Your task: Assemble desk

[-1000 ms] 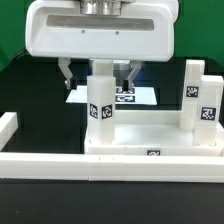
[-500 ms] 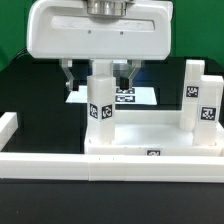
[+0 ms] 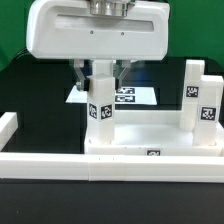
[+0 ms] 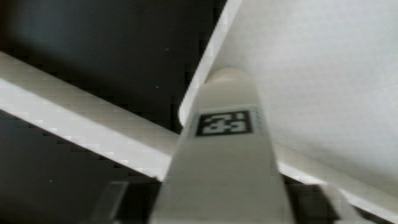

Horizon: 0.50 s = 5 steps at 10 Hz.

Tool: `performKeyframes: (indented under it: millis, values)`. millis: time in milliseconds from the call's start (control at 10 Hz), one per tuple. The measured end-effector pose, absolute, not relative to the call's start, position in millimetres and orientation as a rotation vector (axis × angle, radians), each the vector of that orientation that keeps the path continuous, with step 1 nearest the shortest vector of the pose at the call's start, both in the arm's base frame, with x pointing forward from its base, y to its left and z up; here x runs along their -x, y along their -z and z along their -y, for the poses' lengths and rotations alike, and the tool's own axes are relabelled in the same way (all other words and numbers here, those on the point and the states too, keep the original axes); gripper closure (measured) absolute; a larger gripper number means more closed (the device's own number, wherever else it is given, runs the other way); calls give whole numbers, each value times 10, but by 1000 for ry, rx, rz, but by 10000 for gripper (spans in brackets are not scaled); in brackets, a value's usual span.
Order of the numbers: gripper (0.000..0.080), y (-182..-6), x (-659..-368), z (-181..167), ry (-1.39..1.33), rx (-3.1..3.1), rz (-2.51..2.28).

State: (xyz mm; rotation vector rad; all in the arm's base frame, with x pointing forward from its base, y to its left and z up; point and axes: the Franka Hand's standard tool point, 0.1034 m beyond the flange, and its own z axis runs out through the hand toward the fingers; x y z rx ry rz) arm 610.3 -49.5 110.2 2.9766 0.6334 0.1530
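Gripping the upright white leg (image 3: pixel 100 100) near its top, the claw (image 3: pixel 101 72) holds it vertical over the white slab (image 3: pixel 150 130) at nine o'clock, probably to seat it, opposite two legs (image 3: pixel 198 100) standing at three o'clock.

Desk (image 3: pixel 150 135) – smooth white plastic; table (image 3: pixel 30 90) – matt black.

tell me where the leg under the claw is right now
That leg stands upright on the desk slab toward the exterior view's left, directly below the claw, with two more legs at the slab's right end.
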Motion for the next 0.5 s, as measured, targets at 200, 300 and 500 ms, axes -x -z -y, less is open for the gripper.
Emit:
performKeyframes:
  millis: [200,300,500]
  values:
    - [504,-1105,-6104,496,-156,-2988,-589]
    - [504,-1104,-6103,492,-160,-3004,-528]
    - [504,-1093,-6069,531,-147,-3063,-183]
